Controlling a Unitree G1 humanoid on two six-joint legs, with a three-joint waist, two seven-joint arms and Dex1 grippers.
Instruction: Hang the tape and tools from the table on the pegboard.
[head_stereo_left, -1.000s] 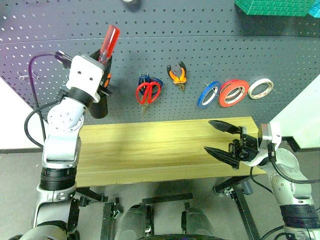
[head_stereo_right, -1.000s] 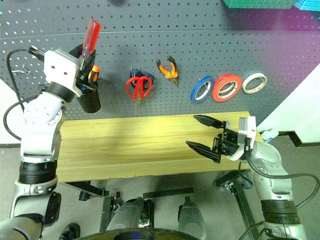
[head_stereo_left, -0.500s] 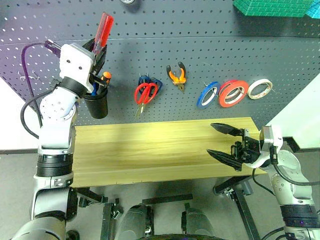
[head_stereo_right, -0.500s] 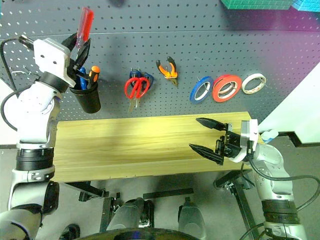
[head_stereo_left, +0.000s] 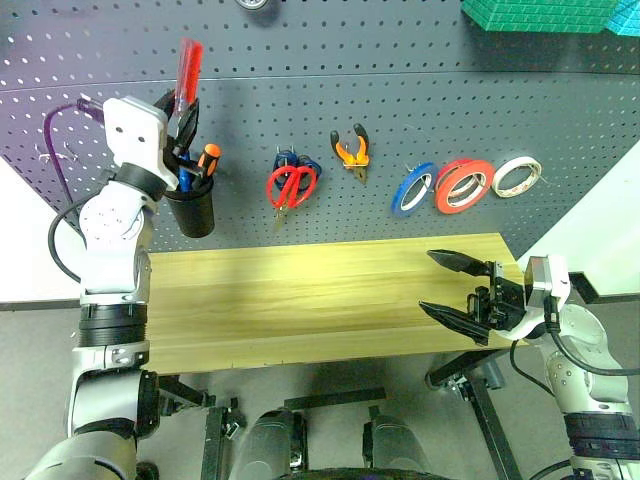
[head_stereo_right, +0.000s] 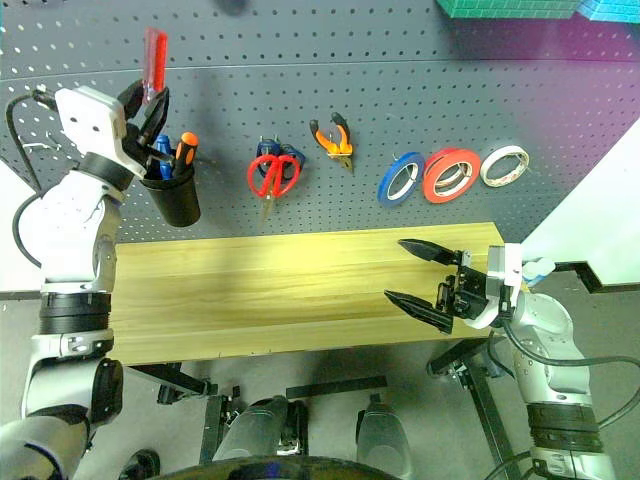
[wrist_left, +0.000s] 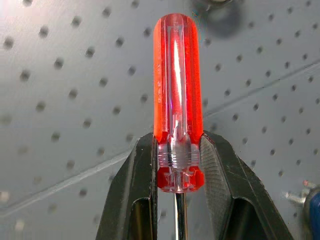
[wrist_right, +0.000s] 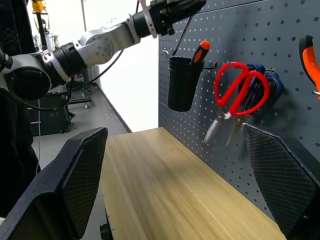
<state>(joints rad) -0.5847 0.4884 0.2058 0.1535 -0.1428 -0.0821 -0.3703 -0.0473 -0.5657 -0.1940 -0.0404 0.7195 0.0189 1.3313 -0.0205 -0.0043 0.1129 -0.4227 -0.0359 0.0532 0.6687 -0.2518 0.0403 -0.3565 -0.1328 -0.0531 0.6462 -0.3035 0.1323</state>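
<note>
Pegboard (head_stereo_left: 300, 100) is carrying 3 tape rolls, pliers (head_stereo_left: 352, 150) and 2 scissors. I'm keeping my left gripper (wrist_left: 175, 165) clamped on the red-handled screwdriver (head_stereo_left: 188, 68) above the black cup (head_stereo_left: 191, 212) near the left edge; misaligned, its shaft could catch the rim. My right gripper (head_stereo_left: 452, 292) is hanging open over the table (head_stereo_left: 300, 300).
</note>
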